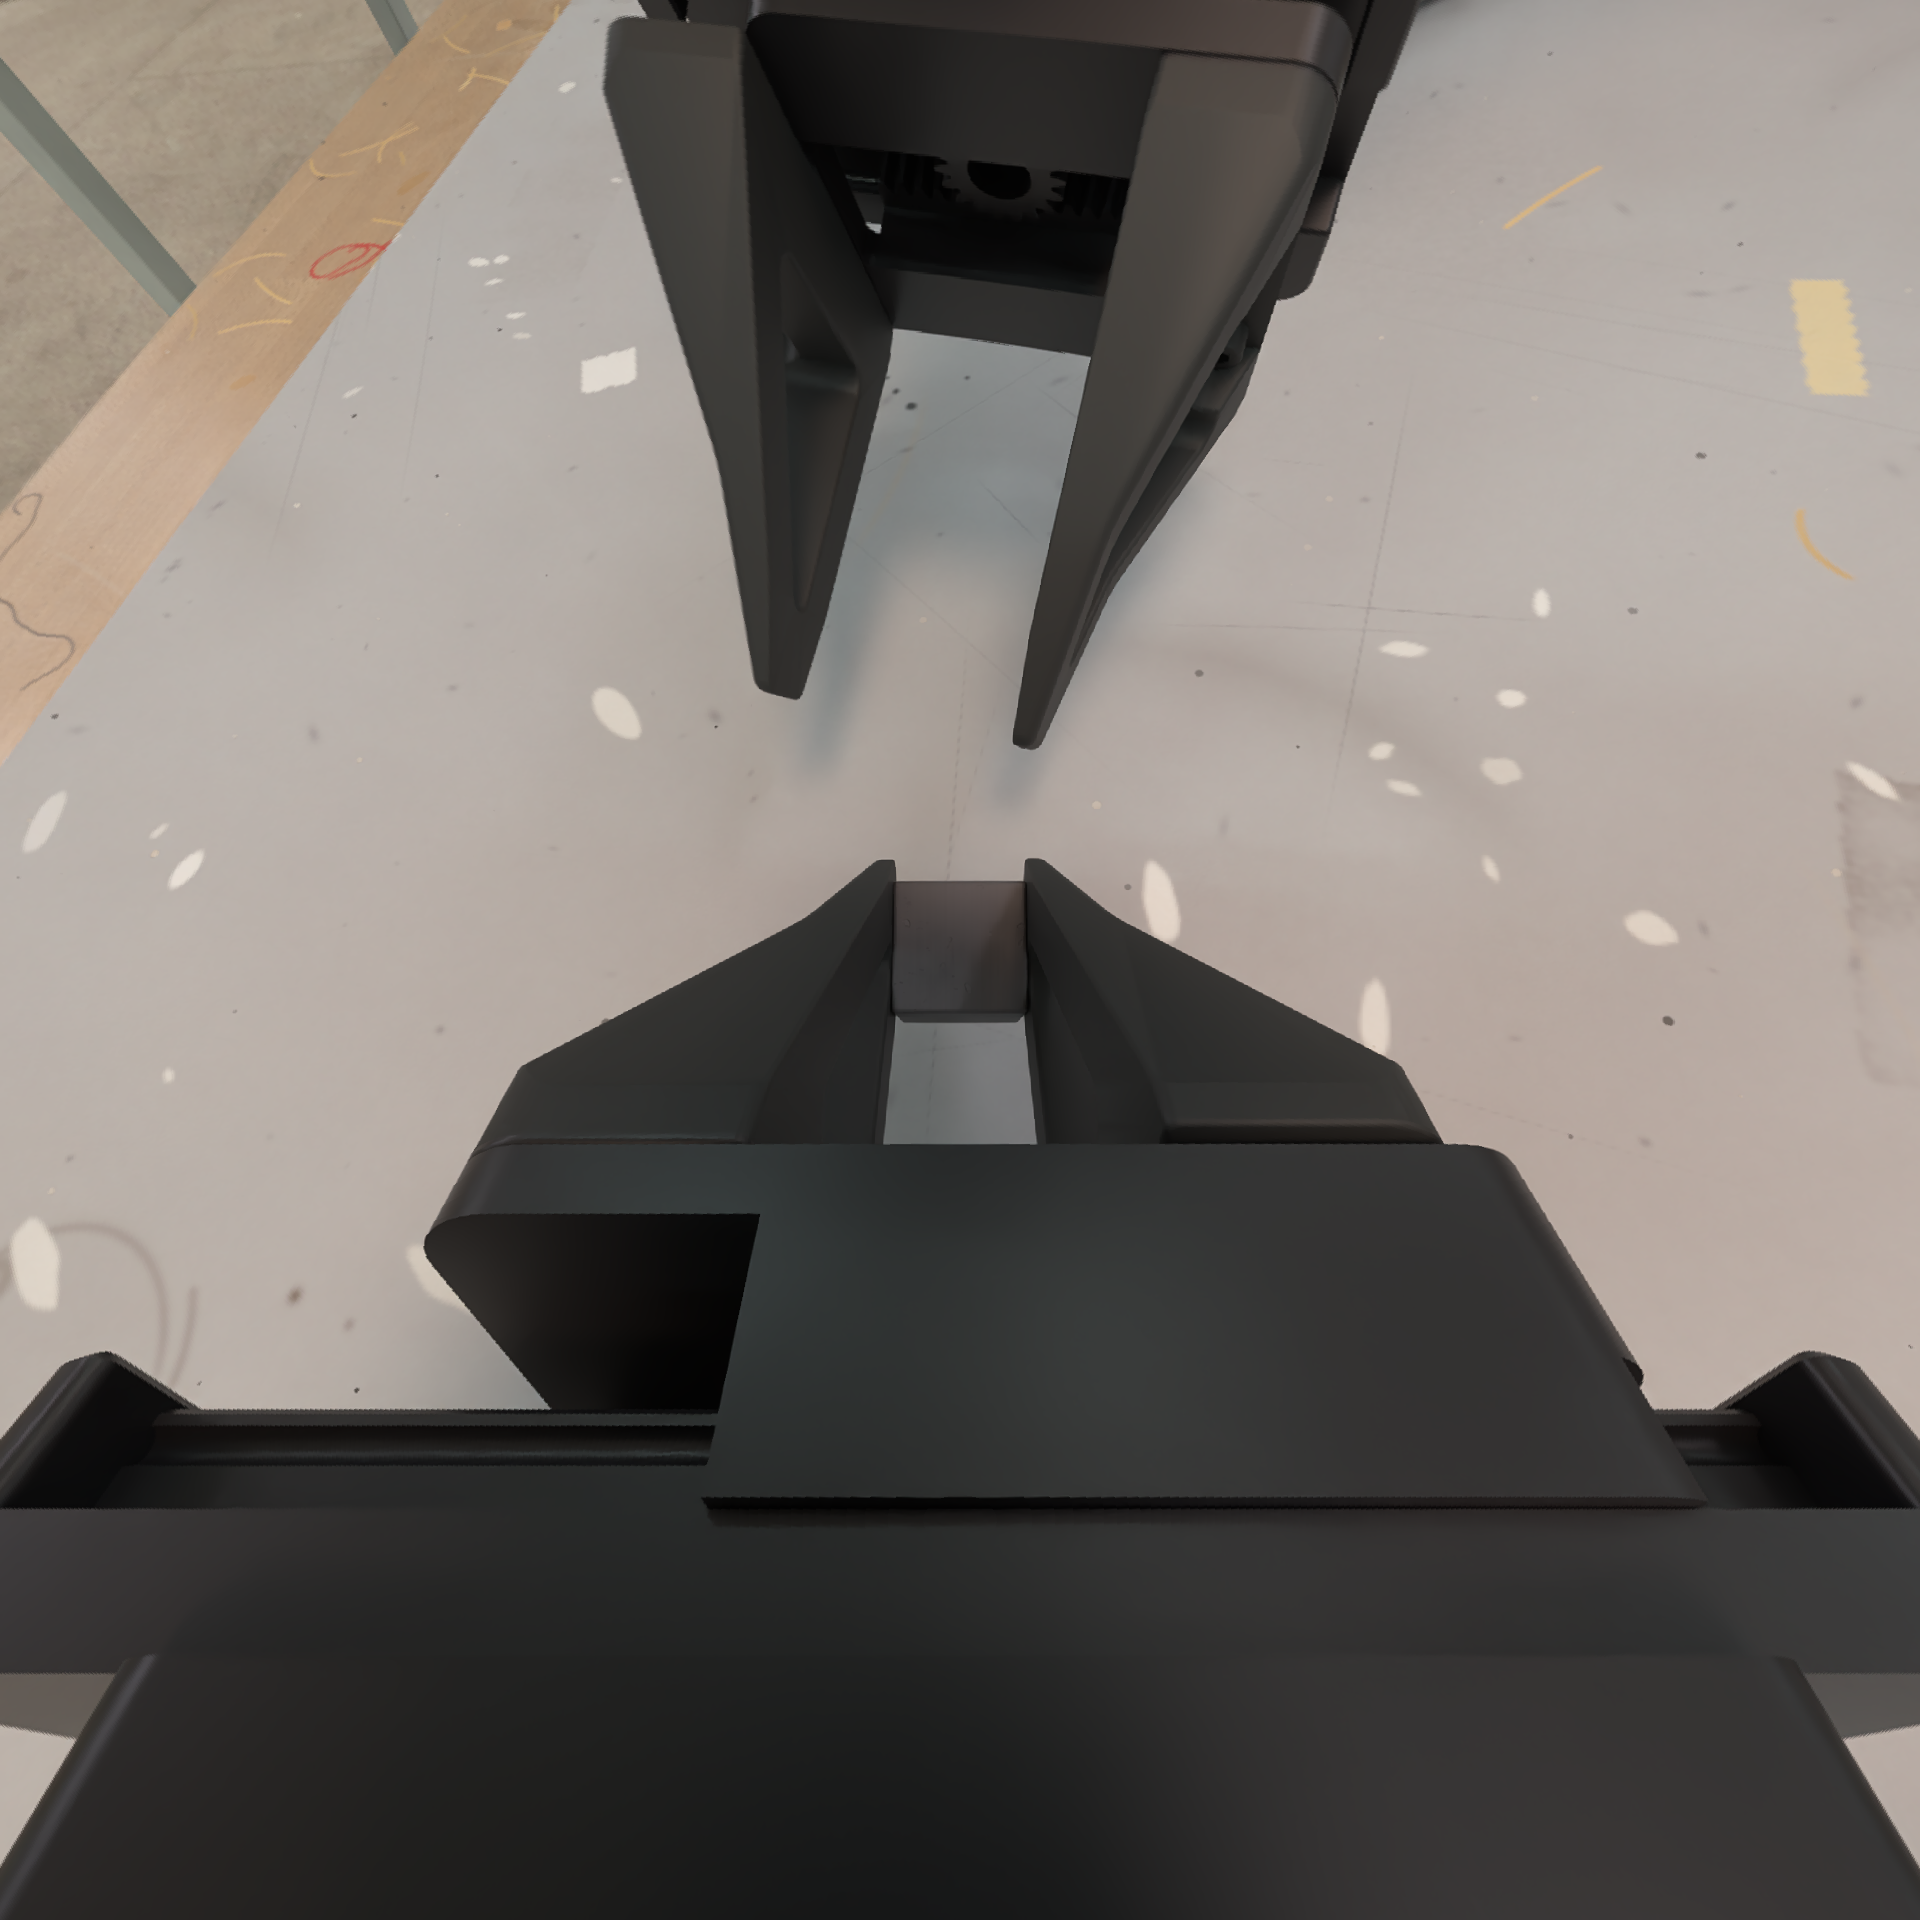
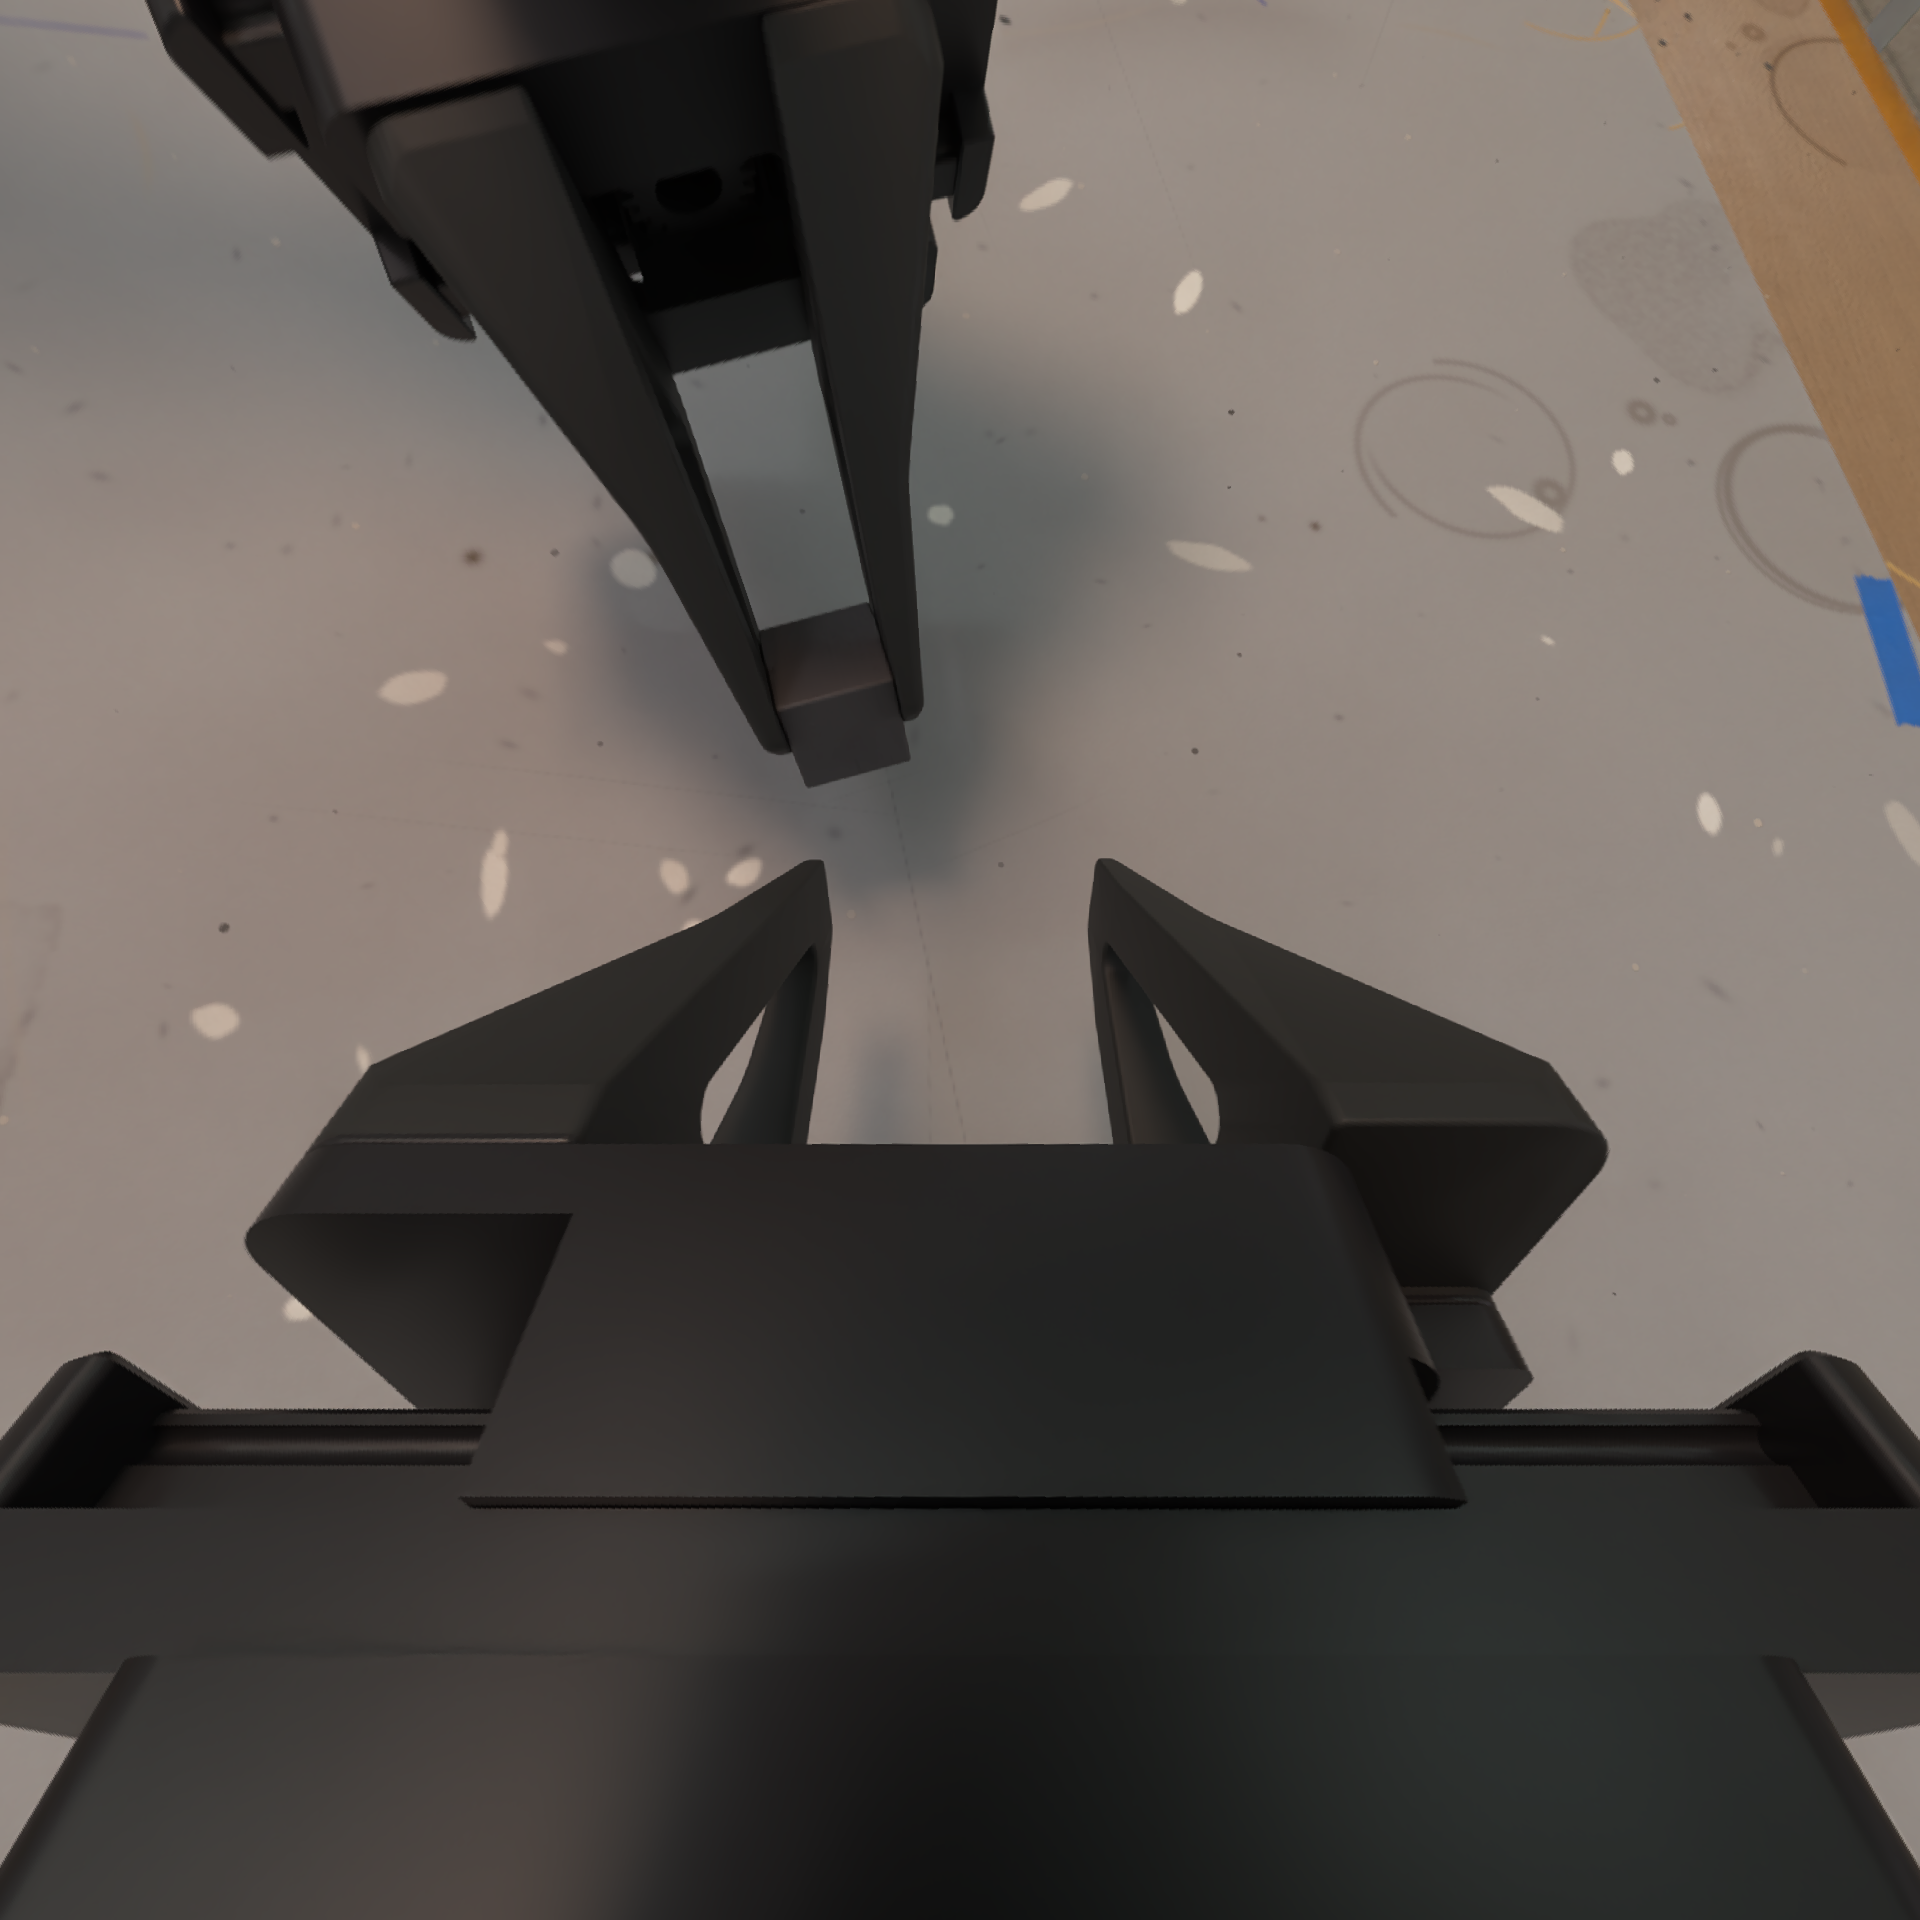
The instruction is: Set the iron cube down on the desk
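The iron cube (image 1: 956,945) is a small dark grey block. My left gripper (image 1: 959,868) is shut on it, with the cube clamped between the fingertips a little above the grey desk (image 1: 416,935). In the right wrist view the left gripper (image 2: 846,727) points down at the desk (image 2: 1351,831), and the cube (image 2: 836,686) sticks out slightly past its tips over a dark shadow. My right gripper (image 2: 961,873) is open and empty. It faces the left gripper tip to tip, a short gap apart, and it also shows in the left wrist view (image 1: 902,715).
A wooden strip runs along the desk edge (image 1: 208,343), with floor and a metal frame beyond it. The strip also shows in the right wrist view (image 2: 1787,260). Blue tape (image 2: 1891,655) and a yellow tape piece (image 1: 1829,338) lie flat on the speckled desk.
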`<move>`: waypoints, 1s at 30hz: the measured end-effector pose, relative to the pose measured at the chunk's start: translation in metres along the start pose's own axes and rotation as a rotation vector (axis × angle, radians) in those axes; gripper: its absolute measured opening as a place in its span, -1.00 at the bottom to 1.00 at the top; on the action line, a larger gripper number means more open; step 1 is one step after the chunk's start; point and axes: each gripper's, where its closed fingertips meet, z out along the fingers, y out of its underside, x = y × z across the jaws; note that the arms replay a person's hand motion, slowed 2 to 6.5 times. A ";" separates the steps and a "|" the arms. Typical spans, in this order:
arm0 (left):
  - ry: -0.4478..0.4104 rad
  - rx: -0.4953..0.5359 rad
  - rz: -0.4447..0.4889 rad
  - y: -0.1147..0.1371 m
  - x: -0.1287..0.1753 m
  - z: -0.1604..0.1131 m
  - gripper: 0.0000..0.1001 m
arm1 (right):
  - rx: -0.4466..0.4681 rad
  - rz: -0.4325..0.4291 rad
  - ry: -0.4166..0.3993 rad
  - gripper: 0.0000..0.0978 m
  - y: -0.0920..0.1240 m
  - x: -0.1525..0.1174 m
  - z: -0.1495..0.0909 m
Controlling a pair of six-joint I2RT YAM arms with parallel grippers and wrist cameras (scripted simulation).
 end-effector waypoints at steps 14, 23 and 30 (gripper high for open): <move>0.013 -0.002 -0.041 0.001 -0.001 -0.001 -0.60 | -0.127 -0.088 -0.105 -0.35 0.016 -0.016 -0.005; 0.014 -0.004 -0.043 0.001 -0.001 -0.001 -0.60 | -0.175 -0.091 -0.128 -0.39 0.026 -0.018 -0.005; 0.014 -0.004 -0.049 0.001 -0.001 -0.001 -0.60 | -0.202 -0.079 -0.131 -0.49 0.029 -0.018 0.000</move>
